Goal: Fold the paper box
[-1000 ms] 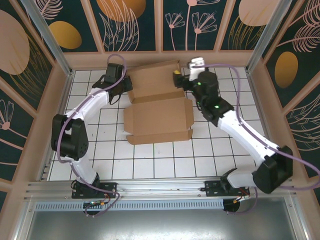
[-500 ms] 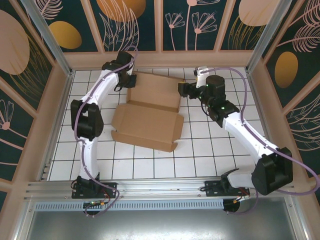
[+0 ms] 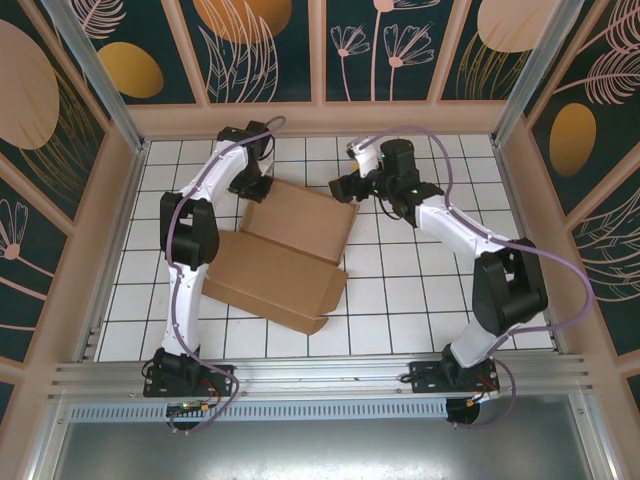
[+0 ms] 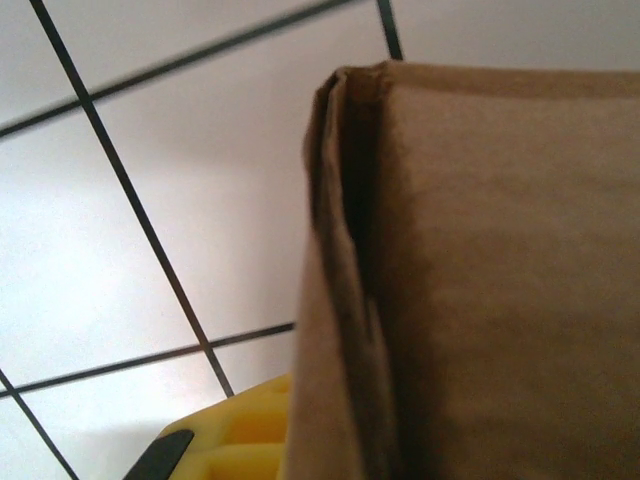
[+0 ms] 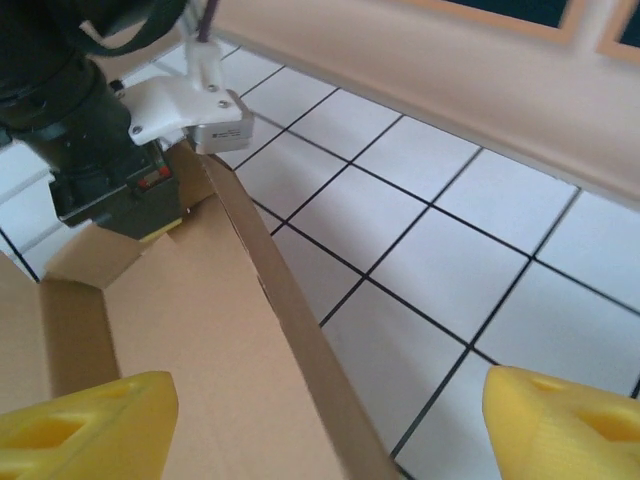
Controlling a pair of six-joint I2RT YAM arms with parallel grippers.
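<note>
Along the near edge of the desk [image 3: 400, 310], both arm bases stand bolted to a metal rail [image 3: 320, 375]; the left arm [image 3: 180, 300] runs straight up the left side, and the right arm [image 3: 497, 290] bends at its elbow and reaches back toward the centre.

Beyond the bases, on the white gridded tiles left of centre, lies the paper box [image 3: 280, 270]; it sits skewed to the grid, with one plain brown panel nearer the rail, a crease across the middle, and a second panel beyond it.

At the far-left corner of the box, the left hand [image 3: 256, 186] is closed tight on the cardboard; its wrist view shows a doubled edge of brown board running just beside a yellow pad [image 4: 235, 440].

At the far-right corner, the right hand [image 5: 330, 400] has its yellow fingers [image 5: 85, 425] wide apart; a thin upright wall of the box runs between them; contact with either finger cannot be told.

Farthest back, a pale wooden border [image 3: 320, 118] closes the desk; dark panels [image 3: 410, 45] with leaf and flower patterns rise behind it.
</note>
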